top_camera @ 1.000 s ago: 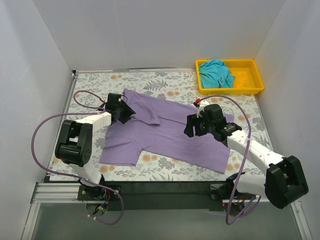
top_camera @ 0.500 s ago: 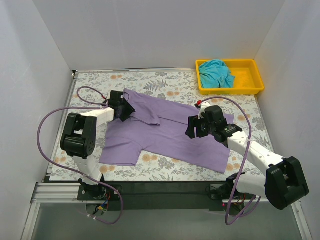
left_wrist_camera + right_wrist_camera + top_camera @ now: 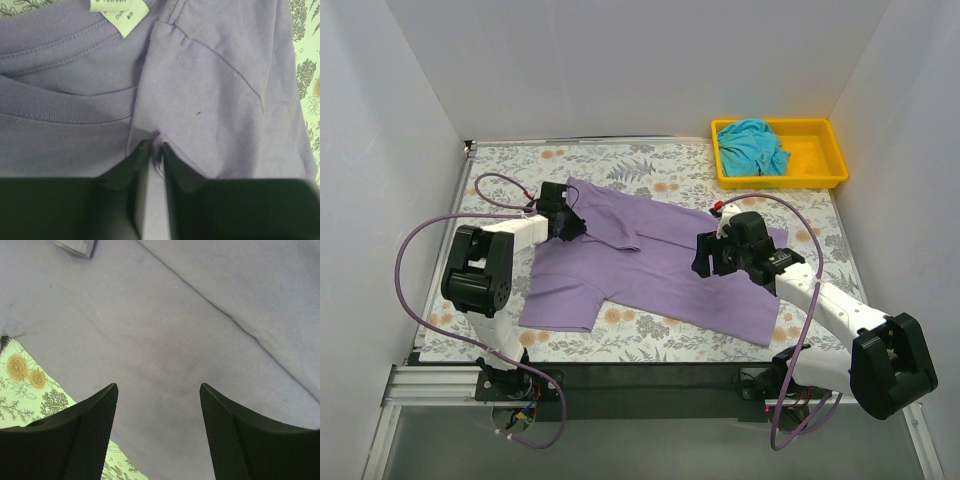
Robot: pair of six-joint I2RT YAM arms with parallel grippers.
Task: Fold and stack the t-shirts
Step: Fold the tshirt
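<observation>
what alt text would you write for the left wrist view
The left pincer pinches a small pucker of a lavender t-shirt just beside its ribbed collar. A white label sits at the top edge, and a strip of floral tablecloth shows at the right.

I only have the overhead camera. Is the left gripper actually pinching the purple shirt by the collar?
Observer: Yes. In the left wrist view the left gripper is shut on a small ridge of the purple shirt, just beside the collar.
Operator: And the right gripper?
Observer: The right wrist view shows the right gripper open over flat purple cloth, gripping nothing.
Operator: Anything else near the collar?
Observer: A white label shows inside the neck opening.
</observation>
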